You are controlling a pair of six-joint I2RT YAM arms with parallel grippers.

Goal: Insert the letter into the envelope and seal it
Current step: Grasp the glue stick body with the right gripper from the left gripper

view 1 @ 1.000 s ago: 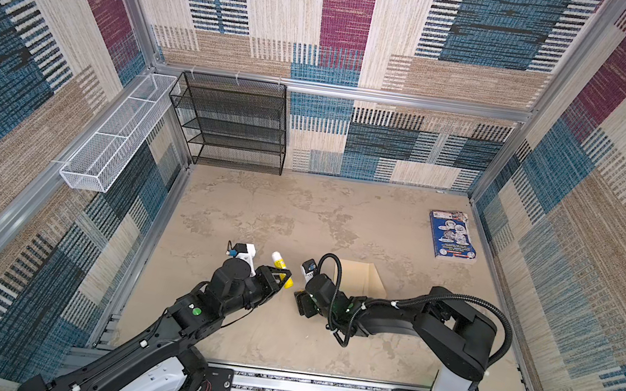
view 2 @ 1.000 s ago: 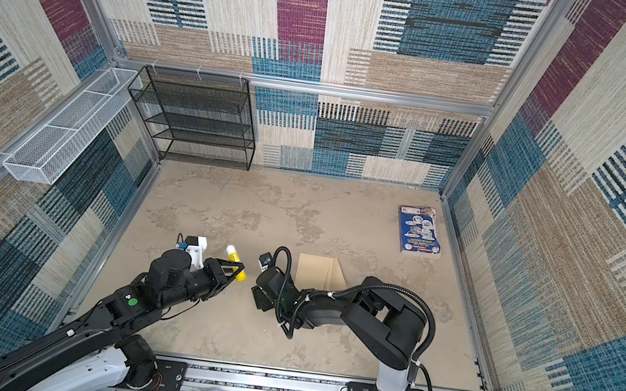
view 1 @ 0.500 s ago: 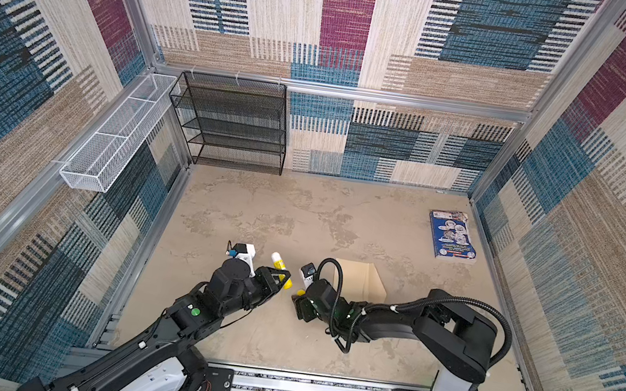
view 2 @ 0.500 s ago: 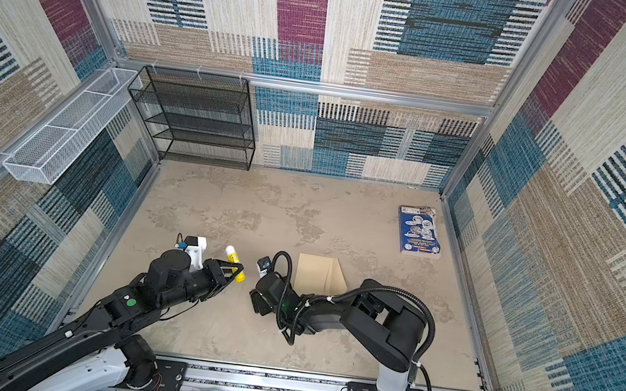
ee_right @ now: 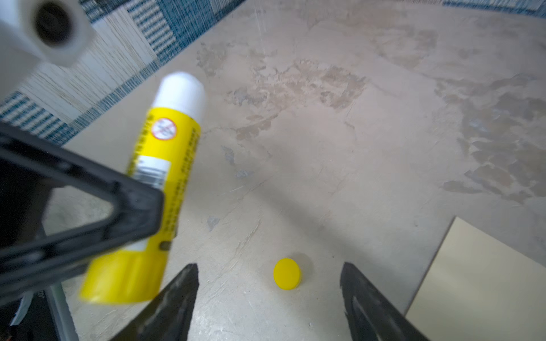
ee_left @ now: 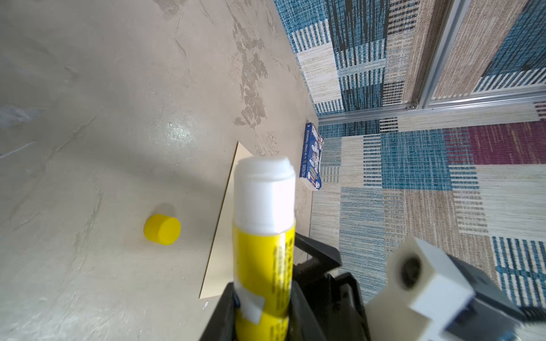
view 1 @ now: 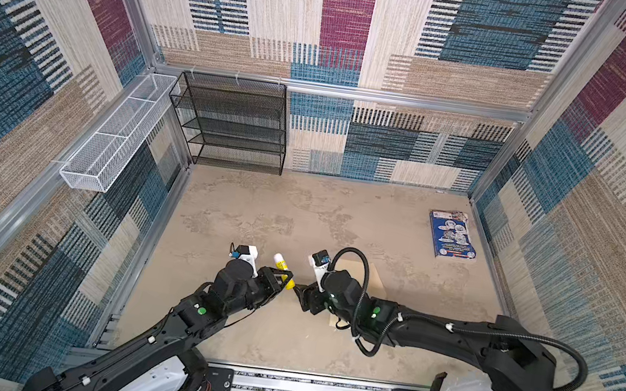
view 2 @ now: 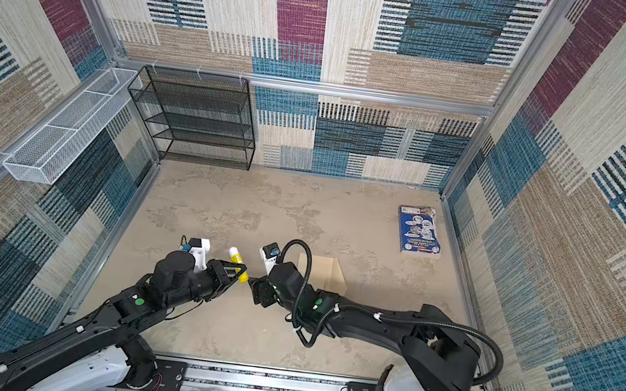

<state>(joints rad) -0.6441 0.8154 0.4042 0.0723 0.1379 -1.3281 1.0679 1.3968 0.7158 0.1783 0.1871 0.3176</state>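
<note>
The tan envelope point(view 1: 372, 281) point(view 2: 327, 272) lies flat on the table, partly under my right arm, and shows in both wrist views point(ee_left: 223, 236) point(ee_right: 478, 280). The letter is out of view. My left gripper point(view 1: 284, 276) point(ee_left: 263, 310) is shut on a yellow glue stick point(view 1: 283, 270) point(ee_left: 264, 230) point(ee_right: 159, 165) whose white tip is uncapped. The stick's yellow cap point(ee_left: 162, 229) point(ee_right: 286, 273) lies on the table beside the envelope. My right gripper point(view 1: 299, 289) point(ee_right: 269, 271) is open well above the cap, close to the stick's base, with nothing between its fingers.
A glossy blue booklet point(view 1: 452, 234) point(view 2: 419, 230) lies by the right wall at the back. A black mesh rack point(view 1: 234, 121) stands at the back left, and a white wire basket point(view 1: 114, 133) hangs on the left wall.
My right gripper has risen from the table and turned, up beside the glue stick. The left arm has stayed still with the stick in its grip.
</note>
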